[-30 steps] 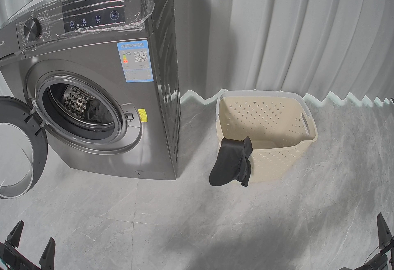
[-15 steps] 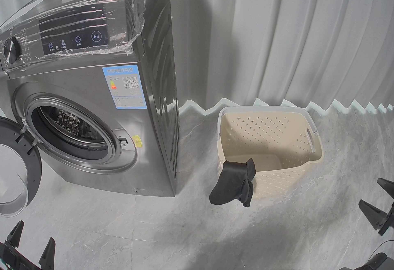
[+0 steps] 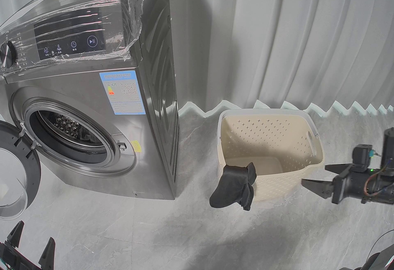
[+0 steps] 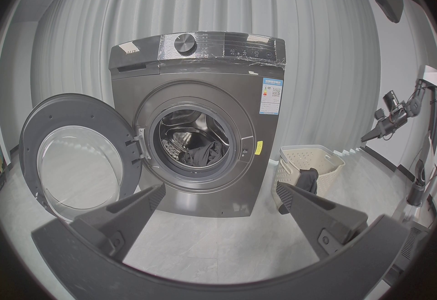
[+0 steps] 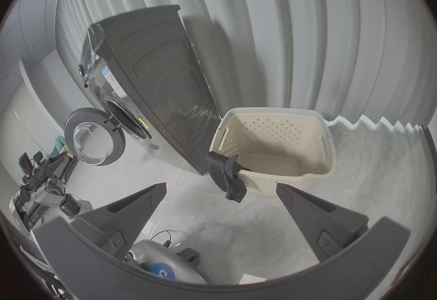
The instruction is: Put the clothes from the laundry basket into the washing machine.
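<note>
A cream laundry basket (image 3: 312, 156) (image 4: 334, 164) (image 5: 318, 118) stands on the floor right of the silver washing machine (image 3: 123, 127) (image 4: 200, 64) (image 5: 154, 77). A black garment (image 3: 234, 186) (image 4: 308, 179) (image 5: 225, 173) hangs over the basket's front left rim. The machine's round door (image 3: 16, 176) (image 4: 73, 155) (image 5: 93, 137) is swung wide, and dark clothes (image 4: 200, 154) lie in the drum. My right gripper (image 3: 322, 180) (image 5: 221, 196) is open, raised just right of the basket, fingers pointing left. Low at the left, in front of the machine's door, my left gripper (image 3: 32, 238) (image 4: 218, 196) is open and holds nothing.
White curtains (image 3: 287, 29) hang behind the machine and basket. The grey tiled floor (image 3: 164, 225) lies in front of both.
The head camera has tilted, shifting the whole scene down. My right gripper has moved from the lower right corner to beside the basket. The left gripper has not moved.
</note>
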Robot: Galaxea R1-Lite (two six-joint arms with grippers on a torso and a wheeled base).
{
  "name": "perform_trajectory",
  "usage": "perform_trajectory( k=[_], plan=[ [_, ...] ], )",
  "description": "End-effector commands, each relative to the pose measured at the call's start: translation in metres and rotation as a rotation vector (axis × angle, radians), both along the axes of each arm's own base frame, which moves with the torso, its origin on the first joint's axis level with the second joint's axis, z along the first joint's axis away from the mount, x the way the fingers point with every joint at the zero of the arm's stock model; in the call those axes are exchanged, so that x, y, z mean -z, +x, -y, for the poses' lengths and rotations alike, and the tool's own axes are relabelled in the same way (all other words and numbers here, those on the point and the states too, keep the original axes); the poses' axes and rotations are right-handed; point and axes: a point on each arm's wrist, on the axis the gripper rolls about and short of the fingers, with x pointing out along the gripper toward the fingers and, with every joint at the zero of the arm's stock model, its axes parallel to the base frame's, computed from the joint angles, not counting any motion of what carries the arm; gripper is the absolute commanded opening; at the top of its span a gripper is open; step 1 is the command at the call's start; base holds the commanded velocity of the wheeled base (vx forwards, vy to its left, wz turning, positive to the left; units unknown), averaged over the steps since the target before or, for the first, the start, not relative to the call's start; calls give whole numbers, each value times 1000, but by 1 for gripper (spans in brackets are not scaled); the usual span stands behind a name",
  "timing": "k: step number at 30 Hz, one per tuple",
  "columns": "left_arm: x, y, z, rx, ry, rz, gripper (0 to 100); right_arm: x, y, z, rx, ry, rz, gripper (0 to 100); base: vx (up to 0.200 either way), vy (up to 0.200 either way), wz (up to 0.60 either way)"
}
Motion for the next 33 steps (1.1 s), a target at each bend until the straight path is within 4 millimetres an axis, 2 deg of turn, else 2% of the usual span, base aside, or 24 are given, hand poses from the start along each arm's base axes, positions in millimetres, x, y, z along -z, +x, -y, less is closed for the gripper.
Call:
perform_trajectory(
  k=[1, 7, 13, 20, 29, 33],
  plan=[
    [5, 0, 0, 0, -3, 0, 100, 32, 44, -51, -50, -58, -114, 100, 0, 0, 0],
    [5, 0, 0, 0, -3, 0, 100, 34, 47, -55, -58, -59, -120, 100, 0, 0, 0],
    [5, 0, 0, 0, -1, 0, 100, 43, 59, -61, -52, -61, -140, 100, 0, 0, 0],
    [5, 0, 0, 0, -3, 0, 100, 71, 90, -78, -29, -37, -142, 100, 0, 0, 0],
    [5, 0, 0, 0, -3, 0, 100, 99, 108, -88, -17, -55, -167, 100, 0, 0, 0],
    [5, 0, 0, 0, -3, 0, 100, 108, 122, -93, -15, -51, -148, 100, 0, 0, 0]
  ],
)
